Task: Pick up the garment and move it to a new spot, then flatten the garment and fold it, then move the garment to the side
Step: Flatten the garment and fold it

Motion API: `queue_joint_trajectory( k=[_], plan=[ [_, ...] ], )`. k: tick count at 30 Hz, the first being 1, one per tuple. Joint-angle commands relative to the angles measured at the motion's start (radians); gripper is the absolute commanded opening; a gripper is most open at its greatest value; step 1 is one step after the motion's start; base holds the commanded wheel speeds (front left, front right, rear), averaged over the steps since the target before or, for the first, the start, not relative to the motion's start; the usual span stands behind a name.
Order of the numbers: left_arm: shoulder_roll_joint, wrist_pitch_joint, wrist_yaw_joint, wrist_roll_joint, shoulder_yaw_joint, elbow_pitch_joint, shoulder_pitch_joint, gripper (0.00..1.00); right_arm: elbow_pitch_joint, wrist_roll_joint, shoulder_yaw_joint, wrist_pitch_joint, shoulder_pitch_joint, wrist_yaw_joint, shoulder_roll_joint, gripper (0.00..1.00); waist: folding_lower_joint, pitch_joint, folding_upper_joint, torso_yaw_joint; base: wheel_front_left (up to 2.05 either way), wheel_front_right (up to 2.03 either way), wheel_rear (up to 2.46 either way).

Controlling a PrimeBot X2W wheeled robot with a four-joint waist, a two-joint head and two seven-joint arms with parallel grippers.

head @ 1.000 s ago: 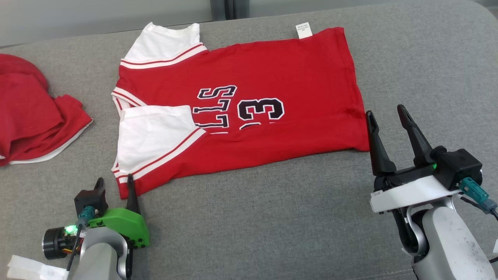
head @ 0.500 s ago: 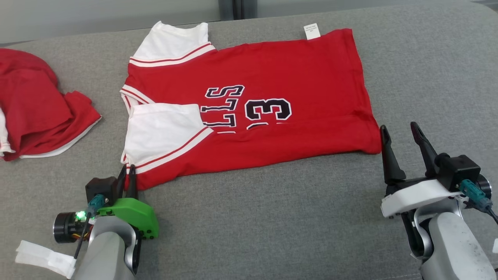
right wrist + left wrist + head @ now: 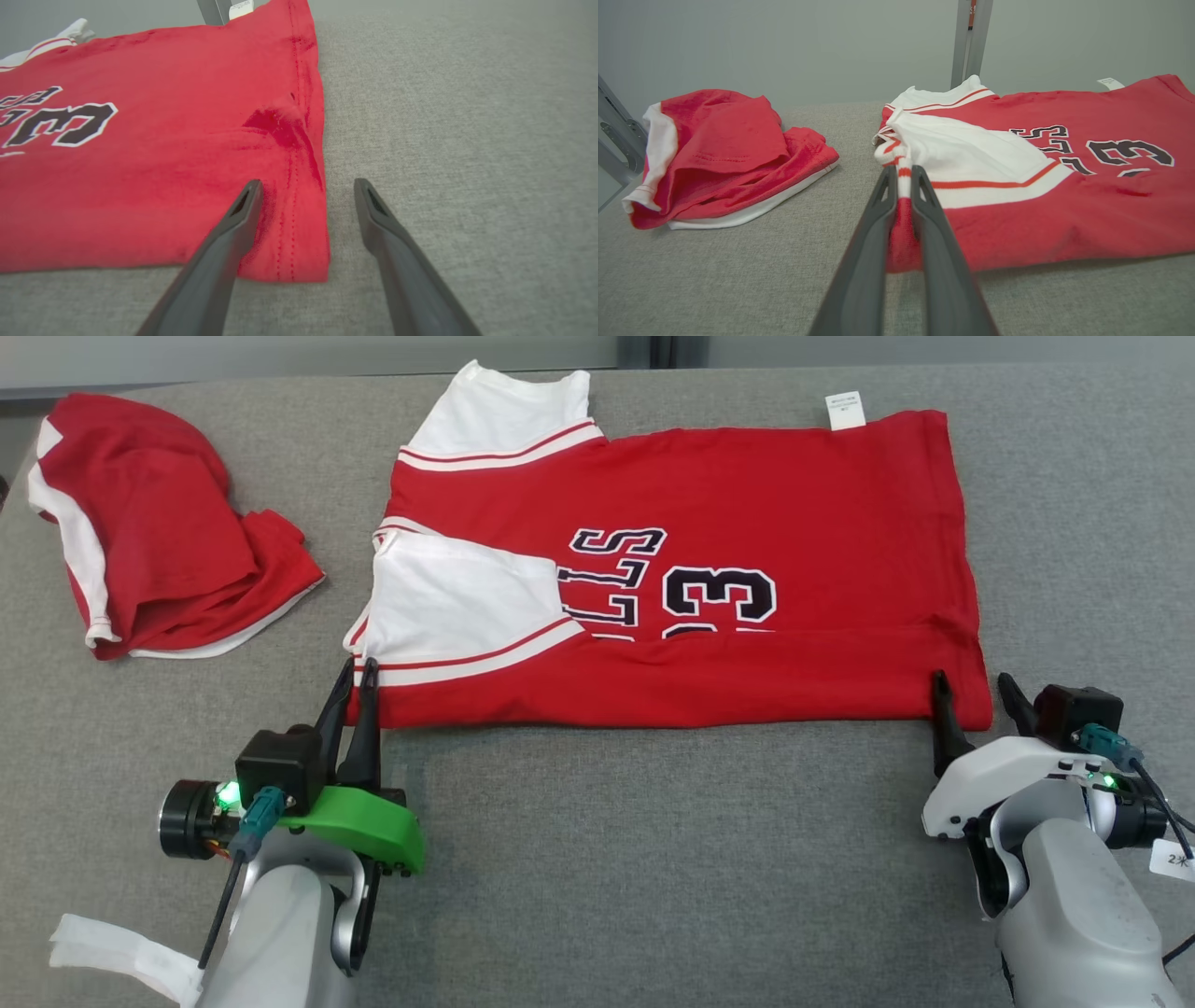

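By my reading you are in the folding step. The garment (image 3: 672, 569), a red jersey with white sleeves (image 3: 457, 597), lies flat across the upper middle of the head view. Its near long edge looks already turned over once, since the fold line cuts through the dark number and lettering. Your left gripper (image 3: 359, 667), at the lower left, is pinched tight on the near left corner; the left wrist view shows the red-and-white trim squeezed between its jaws. Your right gripper (image 3: 971, 679), at the lower right, stands wide and holds nothing. In the right wrist view its fingers (image 3: 233, 228) straddle the near right hem corner, one over the cloth and the other over the bare grey surface (image 3: 653, 859). The next move calls for closing that hand on the corner, low enough to catch every layer. Then pull both corners together and level, so the edge travels as a straight line toward the bottom of the frame. The jersey is a thin, limp knit with a stitched double hem and a small dark crease just up from the right corner; expect it to sag between the two grips. The surface is coarse woven grey fabric and is likely to drag at the cloth. A second red garment (image 3: 159, 541) lies crumpled at the upper left, well apart from the jersey, and a white label (image 3: 845, 411) sticks out at the far edge.
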State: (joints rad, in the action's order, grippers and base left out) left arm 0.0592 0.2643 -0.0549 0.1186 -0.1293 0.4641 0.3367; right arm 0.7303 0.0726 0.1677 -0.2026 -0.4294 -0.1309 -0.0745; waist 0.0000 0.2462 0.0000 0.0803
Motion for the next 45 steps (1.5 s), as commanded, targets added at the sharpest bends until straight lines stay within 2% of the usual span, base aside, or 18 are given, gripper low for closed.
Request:
queue_joint_trajectory(
  k=[1,8,9,10,11,14,20,27,35,45],
  plan=[
    [0.001,0.0,-0.007,-0.007,-0.003,-0.008,-0.014,0.0,0.031,0.01,0.008,0.003,-0.022,0.0,0.005,1.0,0.0,0.012,0.0,0.02,0.0,0.0,0.0],
    [-0.003,0.0,-0.012,-0.008,-0.024,-0.016,-0.022,0.0,0.189,-0.069,0.034,0.011,-0.074,0.0,0.002,1.0,0.0,0.014,0.0,0.038,0.0,0.0,0.0],
    [-0.003,0.0,-0.012,-0.007,-0.025,-0.013,-0.023,0.0,0.204,-0.072,0.034,0.013,-0.08,0.0,0.004,0.84,0.0,0.014,0.0,0.037,0.0,0.0,0.0],
    [-0.003,0.0,-0.012,-0.006,-0.027,-0.01,-0.023,0.0,0.22,-0.075,0.031,0.012,-0.088,0.0,0.007,0.29,0.0,0.013,0.0,0.037,0.0,0.0,0.0],
    [-0.004,0.0,-0.012,-0.005,-0.028,-0.007,-0.024,0.0,0.231,-0.077,0.026,0.008,-0.093,0.0,0.009,0.0,0.0,0.012,0.0,0.036,0.0,0.0,0.0],
    [-0.004,0.0,-0.007,-0.002,-0.028,0.007,-0.029,0.0,0.257,-0.084,0.012,-0.006,-0.105,0.001,0.007,0.0,0.0,0.004,0.0,0.03,0.0,0.0,0.0],
    [-0.005,0.0,-0.007,0.01,-0.023,0.064,-0.044,0.0,0.252,-0.109,-0.016,-0.041,-0.113,0.001,-0.036,0.0,0.0,-0.028,0.0,0.016,0.0,0.0,0.0],
    [0.001,0.0,-0.008,0.018,-0.017,0.159,-0.081,0.0,0.252,-0.08,-0.054,-0.042,-0.094,0.001,-0.075,0.0,0.0,-0.1,0.0,-0.004,0.0,0.0,0.0],
    [0.01,0.0,-0.022,0.034,-0.021,0.189,-0.163,0.0,0.221,0.074,-0.126,0.049,-0.007,0.001,-0.105,0.0,0.0,-0.204,0.0,-0.015,0.0,0.0,0.0],
    [0.013,-0.026,-0.029,0.036,-0.057,0.17,-0.229,0.0,0.011,0.27,-0.223,0.223,0.181,0.001,-0.153,0.0,0.0,-0.23,0.0,-0.013,0.0,0.0,0.0]
  ],
)
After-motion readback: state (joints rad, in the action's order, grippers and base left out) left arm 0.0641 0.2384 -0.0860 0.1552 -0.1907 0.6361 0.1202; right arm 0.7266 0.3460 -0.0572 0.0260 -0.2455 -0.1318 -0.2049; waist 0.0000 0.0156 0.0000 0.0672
